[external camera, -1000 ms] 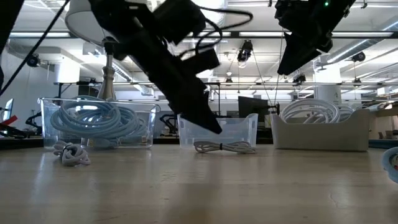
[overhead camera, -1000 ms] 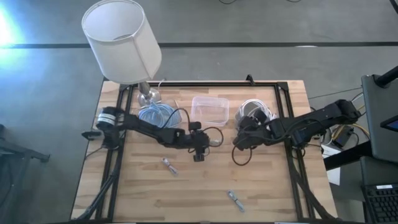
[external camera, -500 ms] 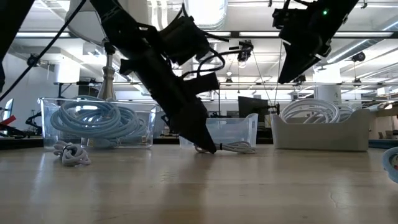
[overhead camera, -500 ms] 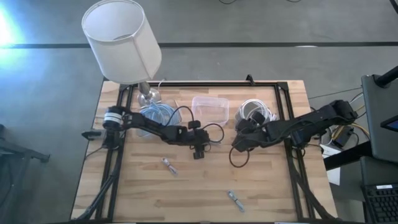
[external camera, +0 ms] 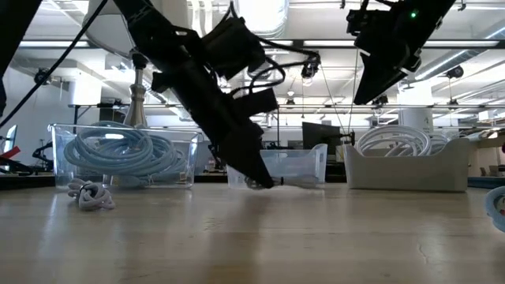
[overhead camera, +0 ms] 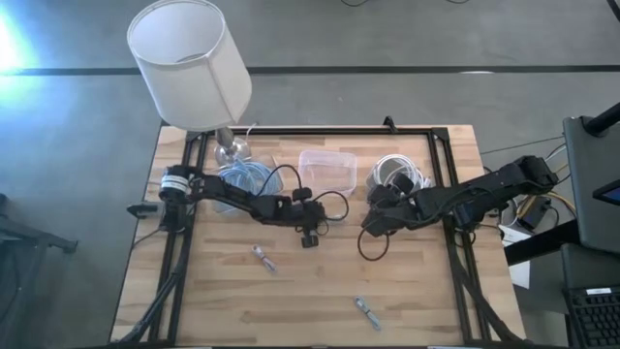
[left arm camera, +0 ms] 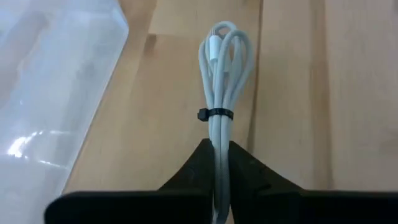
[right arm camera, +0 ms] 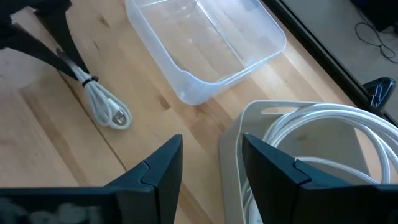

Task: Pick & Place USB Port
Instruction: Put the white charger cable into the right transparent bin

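A white USB cable bundle (left arm camera: 222, 81), bound by a black tie, lies on the wooden table just in front of a clear empty container (overhead camera: 327, 170). My left gripper (left arm camera: 221, 163) has come down to the table in the middle (overhead camera: 320, 220) and is shut on the bundle. My right gripper (right arm camera: 211, 163) stands open and empty above the table (overhead camera: 371, 221), to the right of the bundle and beside a white bin (right arm camera: 311, 143) of white cables. My left gripper pinches the bundle's near end (left arm camera: 220, 144), below the black tie, between its two fingers. The fingers slant down from the table's left (external camera: 251, 162) and lie along the bundle. The rest of the bundle (right arm camera: 107, 109) runs on past the fingertips, low over the table.
A clear bin of blue cable (overhead camera: 242, 179) and a lamp (overhead camera: 189, 63) stand at the back left. Two small bundled cables lie on the near half of the table. A small coiled white cable (external camera: 91, 195) lies at the left.
My left gripper has gone down to the table onto the white bundle and has shut on its near end.
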Available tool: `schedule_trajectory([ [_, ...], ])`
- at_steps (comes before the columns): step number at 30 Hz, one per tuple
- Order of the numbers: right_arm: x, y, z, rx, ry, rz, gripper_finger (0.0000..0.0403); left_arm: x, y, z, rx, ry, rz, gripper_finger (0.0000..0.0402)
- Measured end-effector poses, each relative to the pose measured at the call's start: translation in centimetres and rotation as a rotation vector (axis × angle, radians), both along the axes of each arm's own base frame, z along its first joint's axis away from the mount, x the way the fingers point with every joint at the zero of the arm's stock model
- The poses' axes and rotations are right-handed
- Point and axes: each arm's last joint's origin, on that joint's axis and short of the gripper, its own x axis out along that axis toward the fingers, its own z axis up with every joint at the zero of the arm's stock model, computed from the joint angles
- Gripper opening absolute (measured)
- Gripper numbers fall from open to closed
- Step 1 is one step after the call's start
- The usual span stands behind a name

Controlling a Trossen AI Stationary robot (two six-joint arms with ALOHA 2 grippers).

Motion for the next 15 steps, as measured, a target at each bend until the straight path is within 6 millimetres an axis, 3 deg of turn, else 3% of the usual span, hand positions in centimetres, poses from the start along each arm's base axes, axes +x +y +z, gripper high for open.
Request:
schedule_trajectory([
  [5, 0.0, 0.0, 0.0, 0.0, -0.001, 0.0, 0.0164, -0.3, -0.4, 2.2, -0.017, -0.069, 0.008, 0.0027],
  [10, 0.0, 0.0, 0.0, 0.0, -0.001, 0.0, 0.016, -1.1, -0.1, 5.8, 0.041, -0.169, 0.046, 0.0033],
  [15, 0.0, 0.0, 0.0, 0.0, -0.002, 0.0, 0.0152, -1.8, 2.4, 8.2, 0.127, -0.215, 0.106, 0.0027],
])
